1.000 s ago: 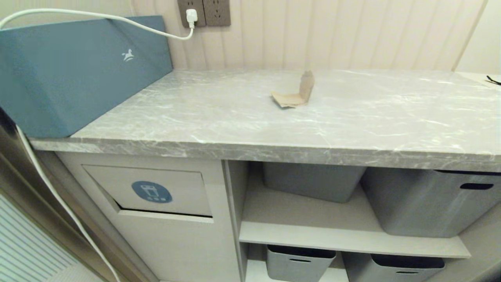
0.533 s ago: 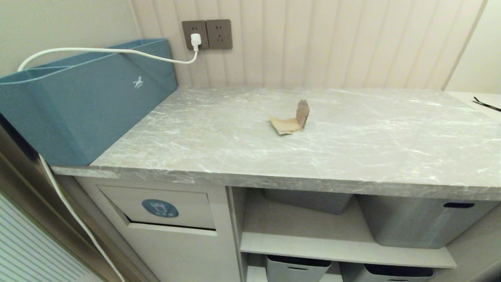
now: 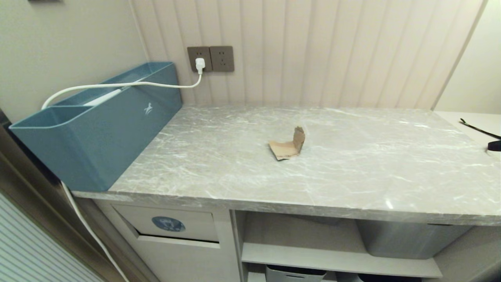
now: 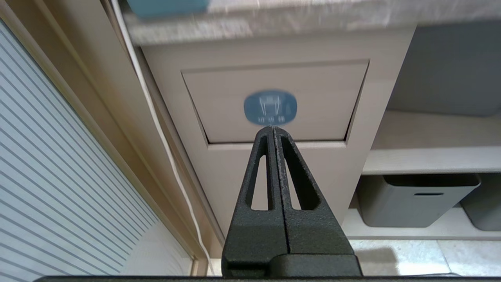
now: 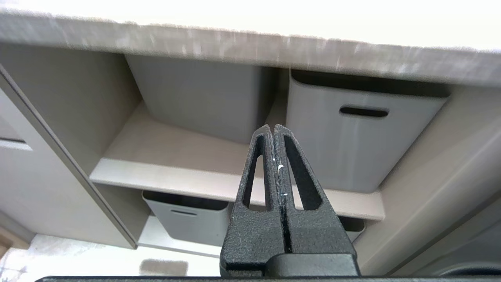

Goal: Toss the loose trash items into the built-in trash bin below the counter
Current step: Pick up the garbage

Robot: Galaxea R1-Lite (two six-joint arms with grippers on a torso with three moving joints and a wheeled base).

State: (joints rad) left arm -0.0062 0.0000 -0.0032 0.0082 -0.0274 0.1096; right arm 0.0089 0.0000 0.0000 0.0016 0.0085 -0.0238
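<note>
Camera higher; both end effectors closed, empty.

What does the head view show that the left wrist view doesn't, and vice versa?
Head view only: the counter top with one cardboard scrap lying on it, the wall sockets, the inside of the blue box.
Left wrist only: the left gripper, shut and empty, pointing at the bin front; the floor.
Both: the trash bin flap with its blue sticker, and the white cable.
</note>
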